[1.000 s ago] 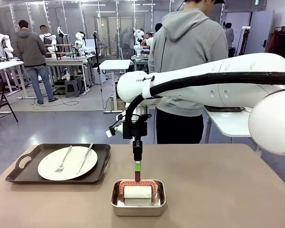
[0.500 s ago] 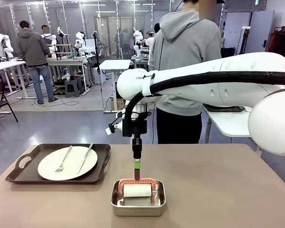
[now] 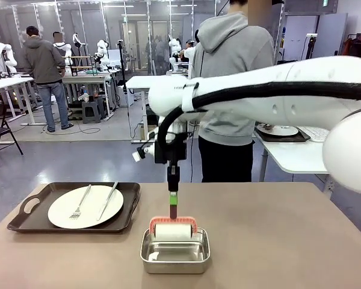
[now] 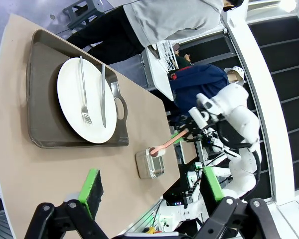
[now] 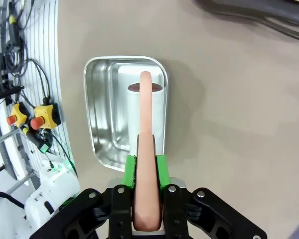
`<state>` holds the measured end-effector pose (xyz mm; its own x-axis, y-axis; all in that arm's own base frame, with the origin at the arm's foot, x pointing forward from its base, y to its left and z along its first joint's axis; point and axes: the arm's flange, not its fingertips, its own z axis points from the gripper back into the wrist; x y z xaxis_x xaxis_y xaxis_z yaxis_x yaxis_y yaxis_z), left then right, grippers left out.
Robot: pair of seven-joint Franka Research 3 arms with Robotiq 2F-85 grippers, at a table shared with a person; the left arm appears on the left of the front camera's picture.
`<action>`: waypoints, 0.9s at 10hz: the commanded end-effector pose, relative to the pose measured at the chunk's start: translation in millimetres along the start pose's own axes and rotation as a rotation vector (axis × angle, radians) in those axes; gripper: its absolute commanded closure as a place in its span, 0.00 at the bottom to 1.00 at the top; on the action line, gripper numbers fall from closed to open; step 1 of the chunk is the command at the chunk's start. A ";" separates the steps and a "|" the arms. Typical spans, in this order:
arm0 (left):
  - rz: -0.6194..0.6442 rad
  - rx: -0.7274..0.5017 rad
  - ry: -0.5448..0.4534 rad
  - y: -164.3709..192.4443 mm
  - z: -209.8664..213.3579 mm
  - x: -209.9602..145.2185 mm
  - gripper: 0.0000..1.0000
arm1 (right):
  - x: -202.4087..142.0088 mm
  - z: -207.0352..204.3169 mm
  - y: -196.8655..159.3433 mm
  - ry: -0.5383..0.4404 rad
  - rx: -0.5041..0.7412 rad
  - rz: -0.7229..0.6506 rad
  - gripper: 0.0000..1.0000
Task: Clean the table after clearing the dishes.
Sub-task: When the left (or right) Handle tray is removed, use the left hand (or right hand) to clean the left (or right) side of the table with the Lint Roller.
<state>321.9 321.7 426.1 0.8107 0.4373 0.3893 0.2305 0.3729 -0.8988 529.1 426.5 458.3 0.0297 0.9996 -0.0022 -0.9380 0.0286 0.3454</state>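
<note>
I see tray (image 3: 48,189) on counter (image 3: 277,241), left side. Plate (image 3: 63,214) on tray; fork (image 3: 81,201) left of knife (image 3: 108,200) on plate. Pan (image 3: 175,260) right of tray, nearer me. Roller (image 3: 173,232) over pan. Person (image 3: 234,78) behind counter.

The right arm (image 3: 277,102) reaches in from three o'clock, a long white span lying nearly level across the front view. It bends at the wrist so that the right gripper (image 3: 173,201) hangs near the middle, pointing straight down toward six o'clock. Its jaws are closed tight on a pink handle (image 5: 145,129), with the green pads (image 5: 160,172) pressed against either side. The left gripper (image 4: 152,191) is held high in the air, jaws spread wide with nothing between them.
</note>
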 end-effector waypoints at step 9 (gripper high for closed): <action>-0.006 -0.004 -0.002 -0.6 1.9 -1.0 0.00 | -227.6 50.8 102.9 -0.581 -0.205 -1.329 1.00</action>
<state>321.9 321.9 425.7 0.8108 0.4378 0.3886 0.2298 0.3725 -0.8991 471.3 210.7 551.3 0.9585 0.2740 0.0790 -0.2851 0.9202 0.2682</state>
